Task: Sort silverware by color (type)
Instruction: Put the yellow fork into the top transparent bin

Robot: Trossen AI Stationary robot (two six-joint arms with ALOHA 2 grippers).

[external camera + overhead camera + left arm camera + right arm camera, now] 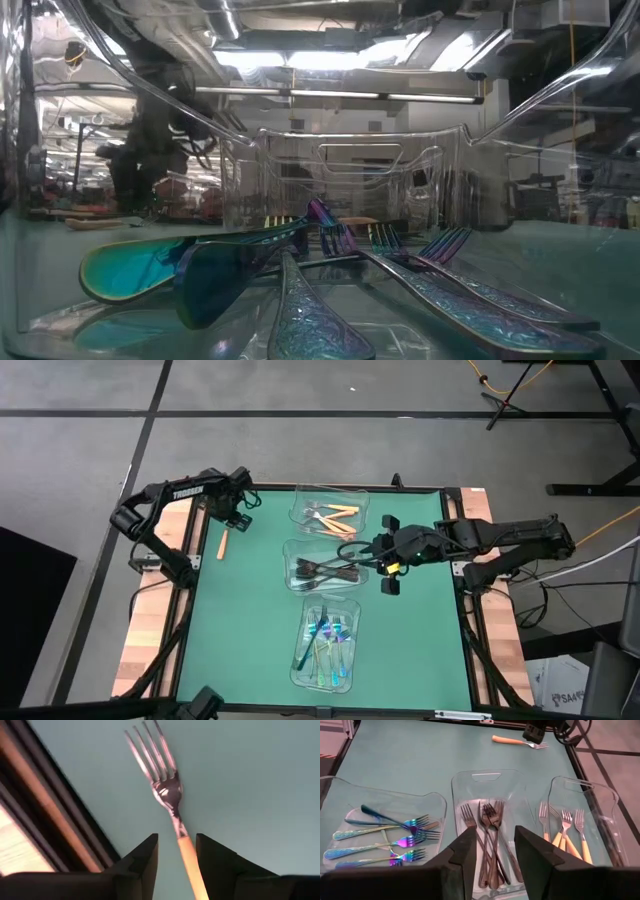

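One orange-handled fork lies flat on the green mat near the table's left edge; it also shows in the left wrist view and the right wrist view. My left gripper is open, a finger on each side of the fork where the orange handle meets the metal neck, with gaps showing. My right gripper hangs open and holds nothing, above the right side of the middle container of dark forks. Iridescent forks lie in the near container.
Three clear containers stand in a row down the mat's middle: the far one holds orange-handled forks, the middle one dark forks, the near one iridescent forks. The table's black left rail runs close beside the loose fork. Bare mat lies left and right of the containers.
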